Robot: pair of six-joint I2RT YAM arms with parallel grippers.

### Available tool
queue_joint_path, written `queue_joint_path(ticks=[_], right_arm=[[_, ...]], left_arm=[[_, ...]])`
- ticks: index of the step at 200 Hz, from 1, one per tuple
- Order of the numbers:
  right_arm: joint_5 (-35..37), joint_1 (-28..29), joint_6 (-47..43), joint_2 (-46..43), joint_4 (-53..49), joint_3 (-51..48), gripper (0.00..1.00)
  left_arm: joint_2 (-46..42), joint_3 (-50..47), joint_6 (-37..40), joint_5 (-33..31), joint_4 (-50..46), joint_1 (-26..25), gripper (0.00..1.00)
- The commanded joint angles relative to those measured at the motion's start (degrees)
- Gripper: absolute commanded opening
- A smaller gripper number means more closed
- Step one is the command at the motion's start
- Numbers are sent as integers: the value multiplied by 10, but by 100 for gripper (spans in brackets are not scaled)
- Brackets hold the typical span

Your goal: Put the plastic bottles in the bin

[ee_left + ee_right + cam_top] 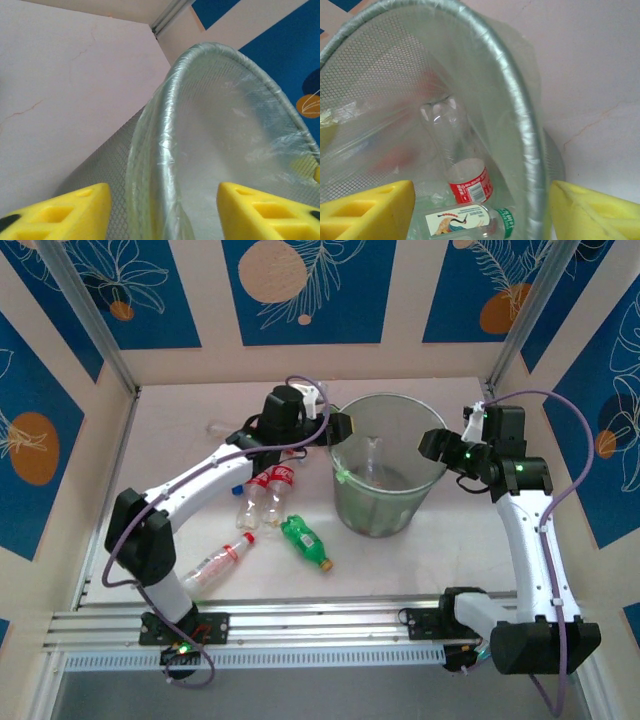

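The top external camera is looking down from high behind the robot, taking in the whole counter (pixel 180 430). Each wrist camera is sitting very close to the bin (pixel 165 150), the left facing along its rim, the right peering inside. All three are sharing the bin.

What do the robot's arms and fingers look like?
Both arms are white tubes with chunky black joints: the left arm and the right arm. A thin purple cable loops along each one, and small green lights glow on them. The fingers are bright yellow blocks with square holes.
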Motion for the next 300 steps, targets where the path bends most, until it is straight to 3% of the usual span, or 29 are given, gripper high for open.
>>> queue_joint_path(ticks=[1, 45, 132, 202, 235, 270, 300], right_arm=[[-32, -4, -5, 0, 4, -10, 72], [-36, -4, -2, 6, 16, -20, 72], [-39, -6, -1, 7, 26, -30, 71], [-32, -12, -16, -10, 4, -7, 72], [-31, -14, -20, -13, -1, 11, 74], [-31, -14, -21, -13, -6, 17, 74], [-33, -16, -22, -17, -2, 11, 74]], left_arm=[[19, 10, 35, -12, -46, -14, 73], [-13, 23, 88, -18, -71, -11, 100], [-132, -4, 95, 4, -50, 56, 100], [-204, -77, 136, -105, -181, 172, 98], [-235, -121, 196, -219, -275, 176, 98], [-238, -166, 192, -258, -338, 178, 97], [-267, -284, 119, -170, -247, 277, 93]])
